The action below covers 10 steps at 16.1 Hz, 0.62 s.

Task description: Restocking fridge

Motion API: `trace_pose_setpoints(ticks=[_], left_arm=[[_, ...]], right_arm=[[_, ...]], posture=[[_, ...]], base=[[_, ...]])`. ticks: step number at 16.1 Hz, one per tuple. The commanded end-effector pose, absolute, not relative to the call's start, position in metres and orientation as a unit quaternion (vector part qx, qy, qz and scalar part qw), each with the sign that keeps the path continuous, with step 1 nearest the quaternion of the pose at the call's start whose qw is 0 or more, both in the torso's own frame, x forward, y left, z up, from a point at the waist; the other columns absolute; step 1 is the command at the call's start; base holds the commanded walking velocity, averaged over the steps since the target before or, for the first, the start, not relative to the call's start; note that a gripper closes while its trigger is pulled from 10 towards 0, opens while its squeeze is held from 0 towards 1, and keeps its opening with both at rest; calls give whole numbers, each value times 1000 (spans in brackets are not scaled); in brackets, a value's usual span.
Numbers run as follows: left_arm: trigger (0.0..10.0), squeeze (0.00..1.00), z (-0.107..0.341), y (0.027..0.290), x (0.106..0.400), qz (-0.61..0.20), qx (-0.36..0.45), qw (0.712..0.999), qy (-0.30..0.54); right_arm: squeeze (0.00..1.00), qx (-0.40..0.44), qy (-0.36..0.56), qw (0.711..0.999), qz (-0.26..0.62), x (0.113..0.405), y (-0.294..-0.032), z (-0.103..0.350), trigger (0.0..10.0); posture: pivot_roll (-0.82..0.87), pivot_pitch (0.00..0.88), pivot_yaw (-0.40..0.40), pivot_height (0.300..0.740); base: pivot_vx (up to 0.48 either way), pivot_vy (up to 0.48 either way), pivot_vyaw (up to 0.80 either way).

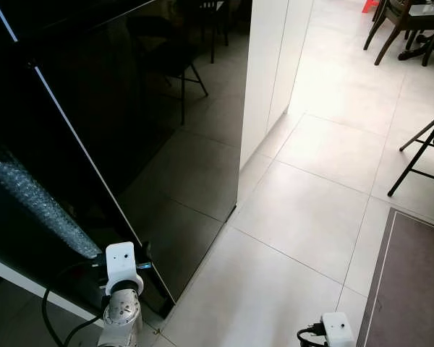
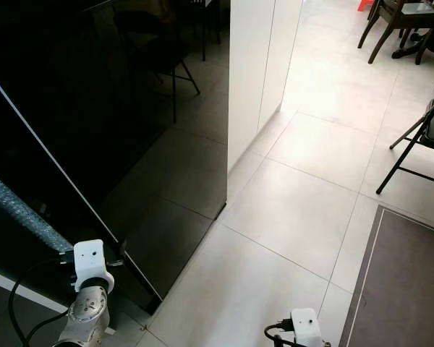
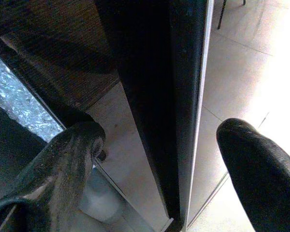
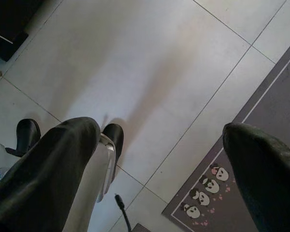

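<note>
Two fingers of your left gripper [image 3: 154, 159] stood spread wide astride the edge of the black fridge door [image 1: 130, 130], gripping nothing, probably set to swing it; the right gripper [image 4: 159, 164] hung open over the floor [image 1: 296, 217].

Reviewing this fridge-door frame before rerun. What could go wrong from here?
1. The left gripper is open astride the fridge door edge; the glossy panel could slip out as it swings.
2. A folding chair and rug stand to the right; stepping back could snag them.
</note>
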<state>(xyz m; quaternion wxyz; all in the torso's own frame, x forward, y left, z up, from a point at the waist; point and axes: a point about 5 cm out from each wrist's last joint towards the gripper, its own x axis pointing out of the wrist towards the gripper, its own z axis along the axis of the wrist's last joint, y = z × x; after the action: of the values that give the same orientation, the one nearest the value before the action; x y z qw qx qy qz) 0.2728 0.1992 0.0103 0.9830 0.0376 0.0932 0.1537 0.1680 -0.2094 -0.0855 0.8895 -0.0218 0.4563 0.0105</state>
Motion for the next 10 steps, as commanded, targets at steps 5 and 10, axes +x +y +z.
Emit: trace_pose_setpoints(ticks=[5, 10], left_arm=[[10000, 0, 22, 224, 277, 201, 49, 976, 70], [10000, 0, 17, 224, 275, 198, 45, 975, 90]], right_arm=[[0, -20, 470, 883, 7, 164, -209, -88, 10000], [0, -19, 473, 881, 4, 163, -209, -89, 10000]], posture=[[-114, 97, 18, 740], [-115, 98, 19, 740]], base=[[0, 0, 0], [0, 0, 0]])
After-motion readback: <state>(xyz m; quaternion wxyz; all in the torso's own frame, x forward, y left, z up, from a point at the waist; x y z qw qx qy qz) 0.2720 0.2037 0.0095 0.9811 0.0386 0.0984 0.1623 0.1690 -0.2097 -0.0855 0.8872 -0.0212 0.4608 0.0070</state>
